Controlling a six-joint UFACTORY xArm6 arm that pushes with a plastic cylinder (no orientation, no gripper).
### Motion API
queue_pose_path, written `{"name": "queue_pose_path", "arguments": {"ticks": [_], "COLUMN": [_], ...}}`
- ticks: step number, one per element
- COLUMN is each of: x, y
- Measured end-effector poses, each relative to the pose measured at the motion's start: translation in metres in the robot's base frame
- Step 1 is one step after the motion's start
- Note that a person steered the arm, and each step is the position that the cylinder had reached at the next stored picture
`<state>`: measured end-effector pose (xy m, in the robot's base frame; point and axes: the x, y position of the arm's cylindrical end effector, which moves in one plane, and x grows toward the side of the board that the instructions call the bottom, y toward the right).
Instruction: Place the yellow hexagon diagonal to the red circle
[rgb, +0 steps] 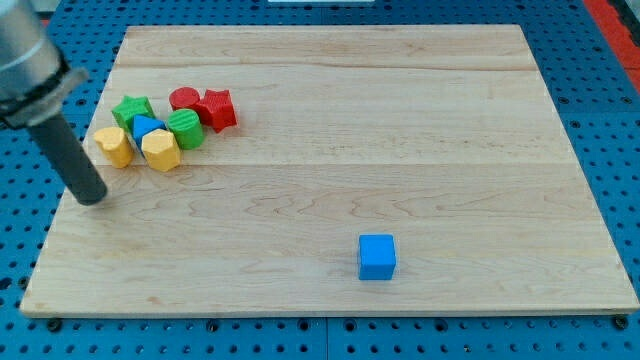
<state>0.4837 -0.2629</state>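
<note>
Now, in the camera view, the wooden board (330, 150) is seen lying on a blue pegboard surface (600, 120), and all the action is bunched at the board's upper left. The dark rod is planted there, and my tip (93, 197) is set down on the wood at about 8 o'clock from the cluster, apart from every block. No hand or jaws are carried by this arm, so nothing is spread, pressed or pinched; only a bare rod end is shown.

The yellow hexagon (160, 150) is found at the cluster's lower edge, at roughly 2 o'clock from my tip. Just beside it at 9 o'clock sits a second yellow block (114, 146), its shape hard to read. A small blue block (147, 126) is wedged at 11 o'clock of the hexagon, a green star-like block (132, 109) behind it. A green round block (186, 129) is placed at 1 o'clock of the hexagon, touching it or nearly so.

The red circle (184, 98) is spotted at the cluster's top, at 1 o'clock from the hexagon, with a red star-like block (217, 109) pressed against it at 4 o'clock.

Far off at 4 o'clock, a blue cube (377, 257) stands alone.
</note>
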Motion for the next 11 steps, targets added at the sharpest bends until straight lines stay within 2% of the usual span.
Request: {"name": "queue_pose_path", "arguments": {"ticks": [1, 2, 3, 4, 6, 7, 8, 9, 10, 11], "x": [-0.015, -0.024, -0.021, -0.045, -0.055, -0.052, -0.068, -0.129, -0.179, -0.185], "y": [0.026, 0.08, 0.039, 0.055, 0.186, 0.223, 0.262, 0.257, 0.225, 0.201]}}
